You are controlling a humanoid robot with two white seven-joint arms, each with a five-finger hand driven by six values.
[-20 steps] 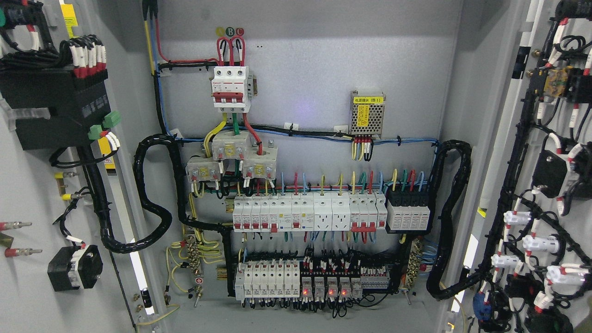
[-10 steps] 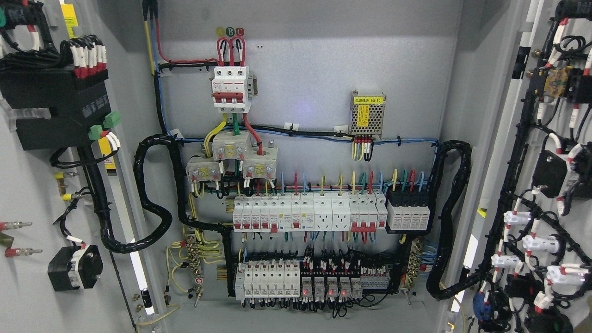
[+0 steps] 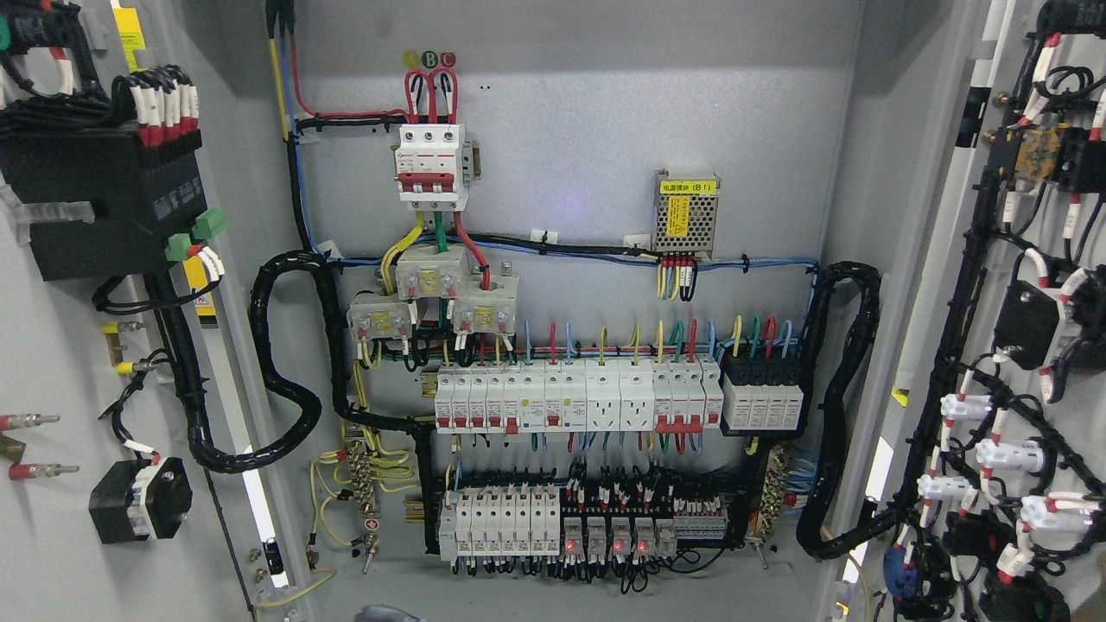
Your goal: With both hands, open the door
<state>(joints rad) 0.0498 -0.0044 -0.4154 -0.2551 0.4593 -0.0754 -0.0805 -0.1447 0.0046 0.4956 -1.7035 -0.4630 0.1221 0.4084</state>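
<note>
Both doors of the grey electrical cabinet stand swung wide open. The left door (image 3: 52, 363) shows its inner face with a black module and wire bundles. The right door (image 3: 1050, 285) shows its inner face with black cable looms and white lamp backs. Between them the cabinet's backplate (image 3: 587, 121) is fully exposed. A small grey rounded part of my left hand (image 3: 380, 614) pokes in at the bottom edge, left of the middle, touching neither door. Too little of it shows to tell its state. My right hand is out of view.
Inside are a red-and-white main breaker (image 3: 430, 164), a perforated power supply (image 3: 686, 213), two rows of white breakers (image 3: 575, 395) and relays with red lights (image 3: 605, 537). Thick black cable loops (image 3: 285, 363) run to both doors.
The grey part of my left hand has come into view at the bottom edge. Doors and cabinet contents have not moved.
</note>
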